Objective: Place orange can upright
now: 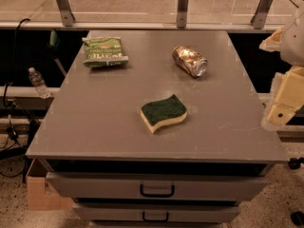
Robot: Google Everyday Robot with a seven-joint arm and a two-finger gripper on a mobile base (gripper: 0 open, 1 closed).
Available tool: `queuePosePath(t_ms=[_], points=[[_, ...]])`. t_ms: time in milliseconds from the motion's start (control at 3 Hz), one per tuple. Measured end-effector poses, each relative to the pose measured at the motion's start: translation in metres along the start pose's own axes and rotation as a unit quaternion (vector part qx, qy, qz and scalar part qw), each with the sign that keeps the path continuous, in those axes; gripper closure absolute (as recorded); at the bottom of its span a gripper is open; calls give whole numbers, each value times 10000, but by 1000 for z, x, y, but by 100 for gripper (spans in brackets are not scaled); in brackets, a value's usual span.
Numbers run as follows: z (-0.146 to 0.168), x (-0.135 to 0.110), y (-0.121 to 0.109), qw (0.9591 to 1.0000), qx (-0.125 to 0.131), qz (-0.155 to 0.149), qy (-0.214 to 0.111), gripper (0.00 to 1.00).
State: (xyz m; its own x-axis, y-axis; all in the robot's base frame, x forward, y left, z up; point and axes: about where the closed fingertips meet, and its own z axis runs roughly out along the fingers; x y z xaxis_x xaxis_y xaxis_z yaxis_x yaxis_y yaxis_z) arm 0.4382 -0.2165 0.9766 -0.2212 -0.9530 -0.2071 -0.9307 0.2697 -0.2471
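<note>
**Orange can on its side, pincer off to the right**

You see the orange can lying on its side on the far right part of the grey worktop. Its silver top faces the front right and nothing touches it.

The pale pincer hangs at the right edge of the view, beyond the worktop's right rim and well apart from the can. You cannot tell from here whether it is open or closed.

A sponge, dark green side up over a yellow base, lies near the middle of the worktop, in front of the can and apart from it. A green snack bag lies flat at the far left, level with the can.

Below the front rim you see drawers with dark handles. A small water bottle stands on a ledge off to the left, and a cardboard box sits on the floor by the lower left corner.
</note>
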Motion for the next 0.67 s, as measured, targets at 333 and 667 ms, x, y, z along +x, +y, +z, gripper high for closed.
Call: queuePosePath(t_ms=[333, 667], points=[[0, -1, -1, 10000, 13, 1, -17, 0], [32, -21, -36, 9999, 67, 63, -110, 0]])
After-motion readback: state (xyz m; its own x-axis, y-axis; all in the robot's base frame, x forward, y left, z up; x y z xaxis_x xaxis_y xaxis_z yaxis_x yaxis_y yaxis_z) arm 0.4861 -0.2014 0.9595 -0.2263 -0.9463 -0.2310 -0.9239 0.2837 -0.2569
